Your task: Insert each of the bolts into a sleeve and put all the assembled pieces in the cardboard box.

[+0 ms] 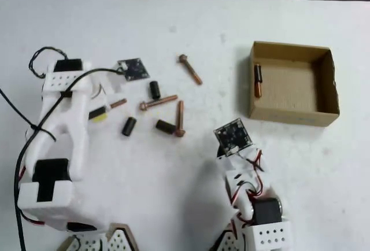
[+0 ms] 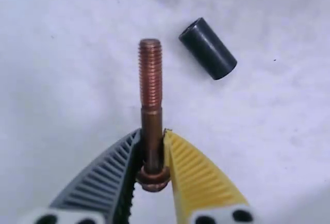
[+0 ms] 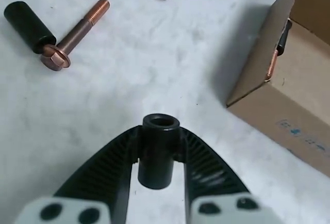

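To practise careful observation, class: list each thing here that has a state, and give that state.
left gripper, shut on held bolt
right gripper, shut on held sleeve
cardboard box, open, one assembled piece inside
loose bolts, three, lying flat, unsleeved
loose sleeves, three, lying empty

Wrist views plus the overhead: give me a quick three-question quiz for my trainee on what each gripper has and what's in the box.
1. What is the left gripper holding?
A. a bolt
B. a black sleeve
C. nothing
2. True or false: the cardboard box has no assembled piece in it yet.
3. Fill in: the right gripper is shut on a black ____.

Key
1. A: it grips the bolt near the head.
2. False: one assembled piece lies inside the box, against a wall.
3. sleeve, with its open end facing the camera.
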Motion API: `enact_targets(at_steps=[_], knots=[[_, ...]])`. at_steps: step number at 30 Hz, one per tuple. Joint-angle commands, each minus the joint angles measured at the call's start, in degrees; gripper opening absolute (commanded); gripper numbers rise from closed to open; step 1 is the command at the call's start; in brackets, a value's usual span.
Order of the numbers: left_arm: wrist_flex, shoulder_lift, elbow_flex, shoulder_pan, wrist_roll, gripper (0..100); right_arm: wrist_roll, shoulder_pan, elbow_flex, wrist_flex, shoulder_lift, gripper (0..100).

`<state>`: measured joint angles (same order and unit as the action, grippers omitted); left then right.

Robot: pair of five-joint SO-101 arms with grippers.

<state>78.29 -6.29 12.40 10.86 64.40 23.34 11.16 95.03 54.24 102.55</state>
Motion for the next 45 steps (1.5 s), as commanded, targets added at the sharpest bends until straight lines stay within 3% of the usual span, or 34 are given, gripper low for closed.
enact_targets(at_steps=[1,14,16,26,45], knots=[[-1.9,3.5,-0.8,0.6,0.9,2,0.6,-0.1,-0.4,-1.4,0.7,1.7],[-17.1,-7.9,-1.2,0.9,1.2,2,0.6,0.0,0.2,-1.4,0.7,1.7],[-18.9,-8.6,-1.2,0.7,3.9,2,0.6,0.1,0.2,-1.4,0.7,1.7],[-19.4,-12.2,-1.2,0.7,16.2,2,0.6,0.1,0.2,-1.4,0.7,1.8],[-15.5,-21.1,-9.1,0.9,17.1,3,0.6,0.2,0.2,-1.4,0.7,1.8]])
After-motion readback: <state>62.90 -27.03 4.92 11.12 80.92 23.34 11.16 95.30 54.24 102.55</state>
